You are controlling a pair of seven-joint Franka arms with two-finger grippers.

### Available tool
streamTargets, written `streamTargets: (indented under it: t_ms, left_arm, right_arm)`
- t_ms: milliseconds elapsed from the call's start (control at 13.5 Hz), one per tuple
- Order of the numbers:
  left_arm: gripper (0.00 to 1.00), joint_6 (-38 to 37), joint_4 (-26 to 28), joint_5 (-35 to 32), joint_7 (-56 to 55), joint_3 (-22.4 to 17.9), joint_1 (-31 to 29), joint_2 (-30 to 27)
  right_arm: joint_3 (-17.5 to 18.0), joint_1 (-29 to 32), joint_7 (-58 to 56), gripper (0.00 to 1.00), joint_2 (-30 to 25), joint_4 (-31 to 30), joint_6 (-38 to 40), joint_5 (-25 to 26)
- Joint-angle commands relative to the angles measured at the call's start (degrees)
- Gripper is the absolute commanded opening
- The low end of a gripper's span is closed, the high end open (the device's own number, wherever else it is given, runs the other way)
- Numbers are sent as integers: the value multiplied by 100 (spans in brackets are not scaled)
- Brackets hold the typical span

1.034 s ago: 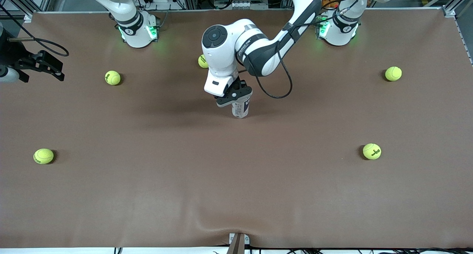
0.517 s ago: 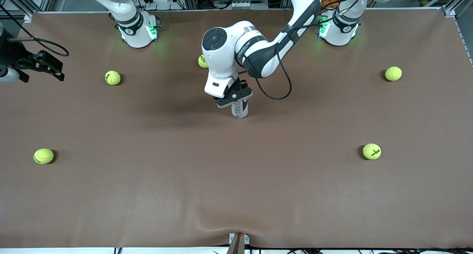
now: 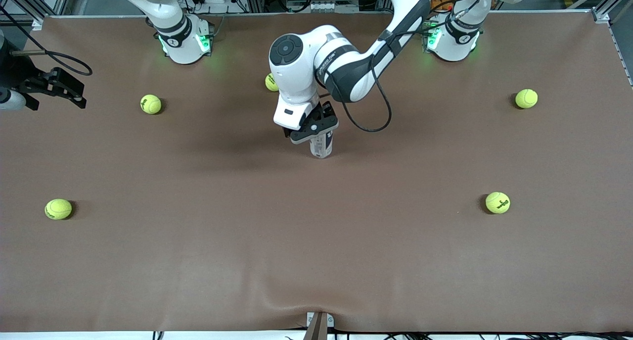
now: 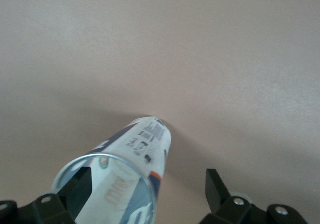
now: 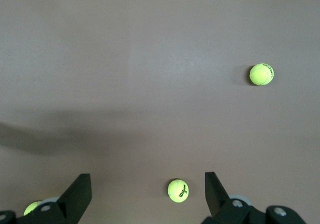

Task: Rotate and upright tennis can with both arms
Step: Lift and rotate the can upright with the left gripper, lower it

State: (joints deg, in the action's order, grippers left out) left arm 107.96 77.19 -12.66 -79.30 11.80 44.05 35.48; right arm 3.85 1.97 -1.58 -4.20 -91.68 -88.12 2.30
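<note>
The tennis can (image 3: 322,146) stands upright on the brown table near its middle, white and dark blue label, clear silver-rimmed top. My left gripper (image 3: 312,128) hangs right over its top, open. In the left wrist view the can (image 4: 131,174) rises between the fingers (image 4: 216,186), its rim close against one finger and well apart from the other. My right gripper (image 3: 59,90) waits open and empty above the right arm's end of the table; it also shows in the right wrist view (image 5: 146,175).
Several yellow-green tennis balls lie scattered: one (image 3: 271,81) just under the left arm's wrist, others toward both ends (image 3: 151,104) (image 3: 526,98) (image 3: 497,202) (image 3: 58,209). The right wrist view shows balls (image 5: 178,190) (image 5: 261,74) below it.
The left hand has shifted slightly over the can, and the can has stayed upright in the same spot. The right arm has not moved.
</note>
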Motion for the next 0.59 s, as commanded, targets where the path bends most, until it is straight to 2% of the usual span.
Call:
streamTargets:
  t_ms: [0, 222, 517]
  left_arm:
    - [100, -538, -29, -96, -86, 24, -2, -331]
    - [100, -750, -37, -35, 2, 33, -63, -604]
    - [100, -802, -46, 378, 650, 24, -642, -955]
  right_arm:
    - [-25, -4, -52, 100, -54, -25, -21, -107]
    - [-25, -4, -52, 100, -54, -34, -21, -107]
    - [-25, -4, -52, 100, -54, -34, -21, -107]
